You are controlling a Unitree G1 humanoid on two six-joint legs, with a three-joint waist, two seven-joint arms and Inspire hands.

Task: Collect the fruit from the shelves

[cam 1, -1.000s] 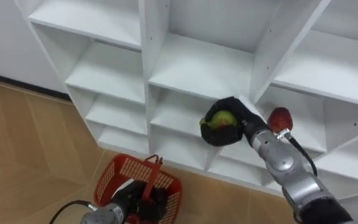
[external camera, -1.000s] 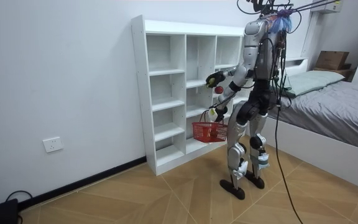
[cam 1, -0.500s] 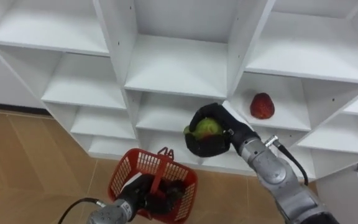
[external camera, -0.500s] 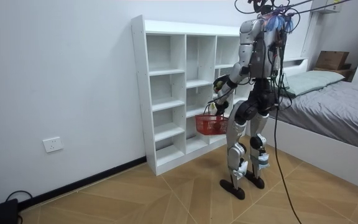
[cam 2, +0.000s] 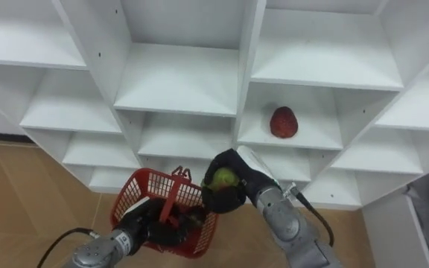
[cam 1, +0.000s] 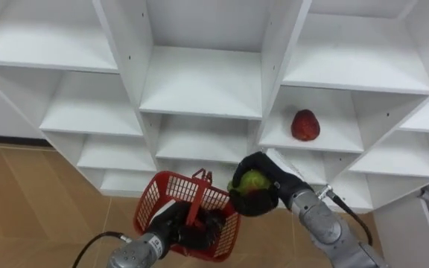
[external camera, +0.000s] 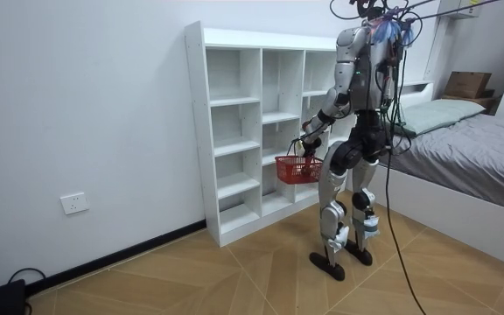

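The right hand (cam 1: pixel 263 201) is clenched round a green fruit (cam 1: pixel 252 181), holding it just beside the right rim of the red basket (cam 1: pixel 159 199), in front of the closet's lower shelves. The left hand (cam 1: pixel 171 225) grips the basket at the foot of its upright handle and carries it clear of the floor. 1 red fruit (cam 1: pixel 304 125) lies alone on a shelf in the right column of the white closet (cam 1: pixel 199 78), above the right hand.

The floor (cam 1: pixel 36 193) is wood laid in a herringbone pattern. In the room view the robot stands upright facing the closet, with a bed (external camera: pixel 471 140) behind it and a socket (external camera: pixel 74 203) low on the white wall (external camera: pixel 86 105).

The basket's handle partly screens the left hand, and the dark contents are hard to make out.
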